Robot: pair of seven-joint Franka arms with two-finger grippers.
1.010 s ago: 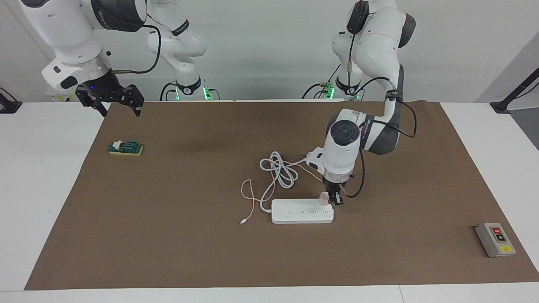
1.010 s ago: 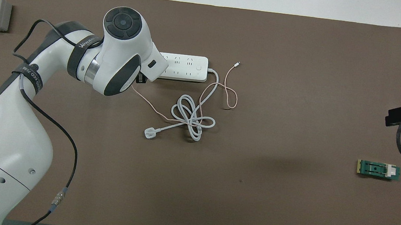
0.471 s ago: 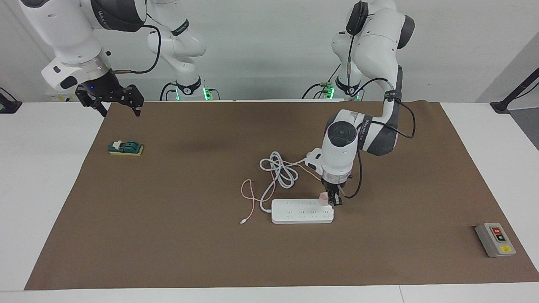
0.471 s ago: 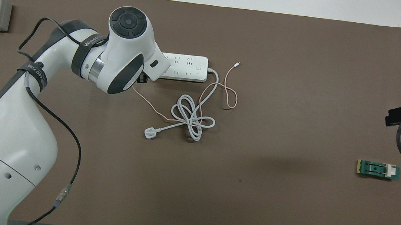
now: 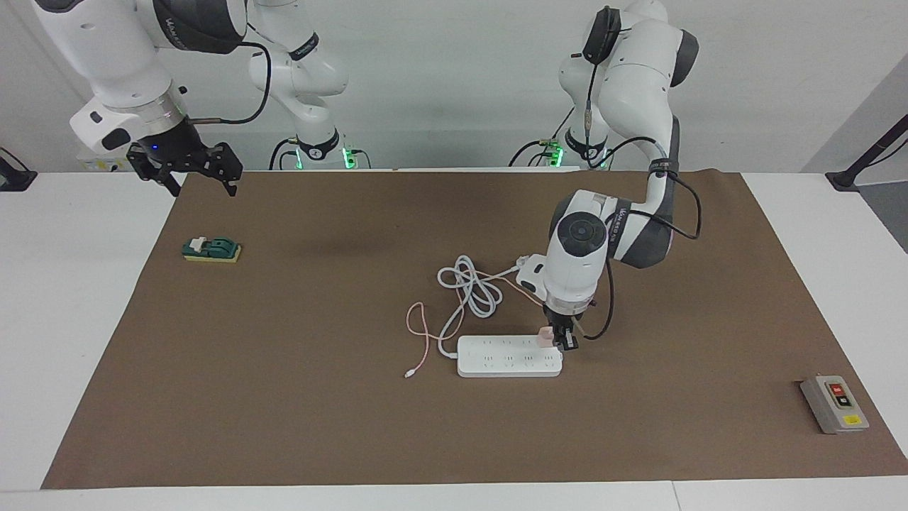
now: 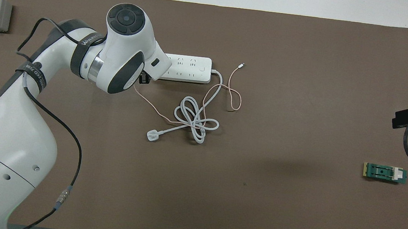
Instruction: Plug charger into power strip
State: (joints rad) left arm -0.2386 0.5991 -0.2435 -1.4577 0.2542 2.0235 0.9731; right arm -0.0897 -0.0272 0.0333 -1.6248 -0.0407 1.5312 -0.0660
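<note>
The white power strip (image 5: pixel 509 356) lies flat mid-table; in the overhead view only part of the strip (image 6: pixel 190 68) shows, the rest covered by the left arm's wrist. My left gripper (image 5: pixel 557 340) points straight down over the strip's end toward the left arm, shut on the small pale-pink charger (image 5: pixel 545 335). The charger sits at the strip's top face; I cannot tell whether its prongs are in a socket. Its thin pink cable (image 6: pixel 230 92) trails nearer the robots and loops past the strip's corded end. My right gripper (image 5: pixel 189 171) hangs open over the mat's edge at the right arm's end.
The strip's grey-white cord (image 6: pixel 195 119) lies coiled nearer the robots, ending in a white three-pin plug (image 6: pixel 152 136). A grey button box (image 5: pixel 834 404) sits toward the left arm's end. A green block (image 5: pixel 211 249) rests toward the right arm's end.
The left arm's wrist has shifted slightly above the strip's end, while the charger stays almost in place. The right arm has not moved.
</note>
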